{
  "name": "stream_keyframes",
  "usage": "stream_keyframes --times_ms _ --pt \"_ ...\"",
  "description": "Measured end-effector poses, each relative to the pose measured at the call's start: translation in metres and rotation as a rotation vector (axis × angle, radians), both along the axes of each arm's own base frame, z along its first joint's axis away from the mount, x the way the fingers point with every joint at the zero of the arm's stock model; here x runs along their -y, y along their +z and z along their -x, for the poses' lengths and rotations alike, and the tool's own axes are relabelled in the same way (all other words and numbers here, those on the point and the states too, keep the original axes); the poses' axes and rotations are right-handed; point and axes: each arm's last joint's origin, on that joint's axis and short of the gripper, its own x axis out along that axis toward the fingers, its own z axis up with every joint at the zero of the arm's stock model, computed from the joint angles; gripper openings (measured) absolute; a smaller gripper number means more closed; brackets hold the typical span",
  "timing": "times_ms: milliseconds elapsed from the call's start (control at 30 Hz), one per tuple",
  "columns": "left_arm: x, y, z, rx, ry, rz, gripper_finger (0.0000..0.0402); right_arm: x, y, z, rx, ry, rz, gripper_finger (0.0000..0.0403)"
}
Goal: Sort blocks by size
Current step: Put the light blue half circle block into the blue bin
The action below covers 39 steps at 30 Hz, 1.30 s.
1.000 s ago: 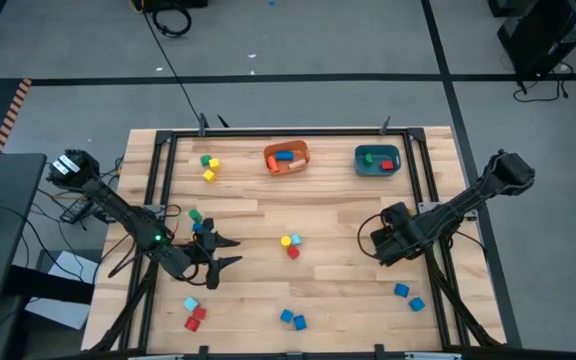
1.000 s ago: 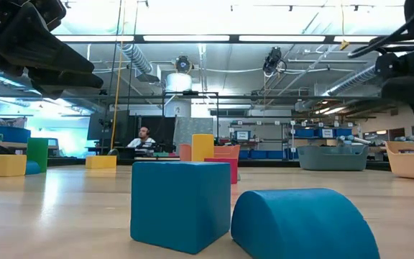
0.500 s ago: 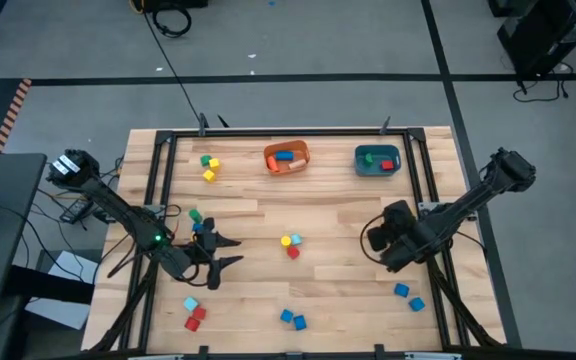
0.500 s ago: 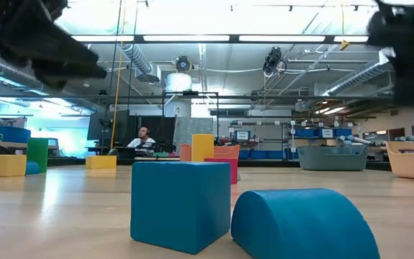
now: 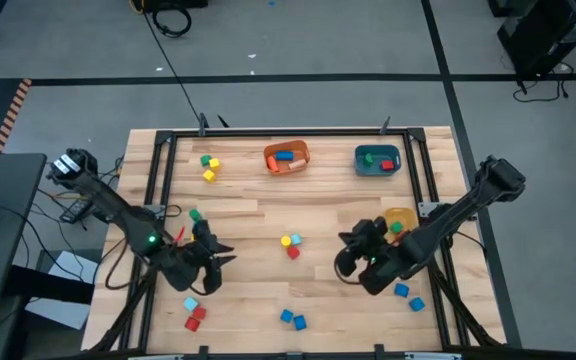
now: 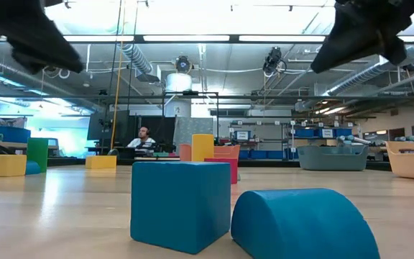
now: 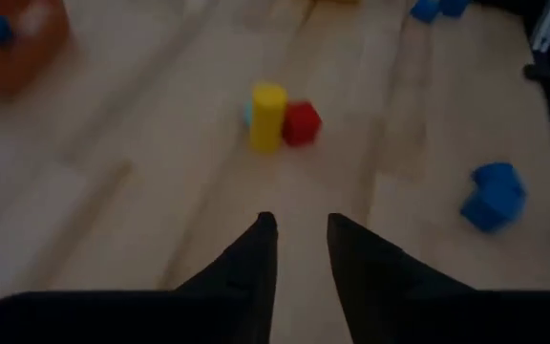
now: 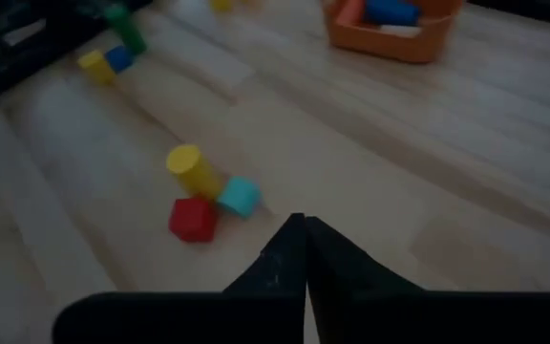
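Blocks lie scattered on the wooden table. A yellow cylinder [image 5: 286, 240], a light blue block [image 5: 295, 240] and a red cube [image 5: 292, 252] sit together at the middle. My left gripper [image 5: 225, 252] hovers to their left, open a little and empty; its wrist view [image 7: 299, 225] faces the yellow cylinder [image 7: 267, 115] and red cube [image 7: 302, 122]. My right gripper [image 5: 342, 254] hovers to their right, shut and empty; its wrist view [image 8: 299, 222] shows the red cube [image 8: 194, 218] ahead.
An orange bin [image 5: 286, 158] and a teal bin [image 5: 376, 160] stand at the far edge, and a yellow bin [image 5: 400, 218] at the right. Other blocks: green and yellow [image 5: 208, 166], green [image 5: 195, 214], red and light blue [image 5: 193, 311], blue [image 5: 291, 318], blue [image 5: 408, 296].
My right gripper has swung toward the table's left and near edge, coming close to the middle blocks and uncovering the yellow bin. My left gripper's fingers have drawn closer together, and it has otherwise hardly moved. No block has moved.
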Motion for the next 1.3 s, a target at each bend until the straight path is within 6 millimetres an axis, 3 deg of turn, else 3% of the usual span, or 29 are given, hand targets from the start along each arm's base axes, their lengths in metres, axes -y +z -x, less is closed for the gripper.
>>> stream_keyframes --times_ms 200,533,767,1033,1300 --pt "0.012 0.002 0.012 -0.079 0.088 0.325 0.0066 -0.003 -0.008 -0.004 -0.02 0.003 0.015 0.0046" --pt "0.031 -0.01 0.043 -0.258 0.22 0.581 0.0005 -0.002 -0.008 -0.004 -0.066 0.052 0.04 0.0019" --pt "0.034 -0.012 0.048 -0.33 0.168 0.58 0.0025 -0.001 -0.007 -0.005 -0.068 0.054 0.051 0.0018" --pt "0.032 -0.013 0.048 -0.344 0.017 0.395 0.0038 -0.002 -0.007 -0.006 -0.051 0.054 0.039 0.0032" --pt "0.032 -0.013 0.049 -0.394 -0.196 0.221 0.0134 -0.002 -0.007 -0.006 -0.048 0.054 0.038 0.0012"
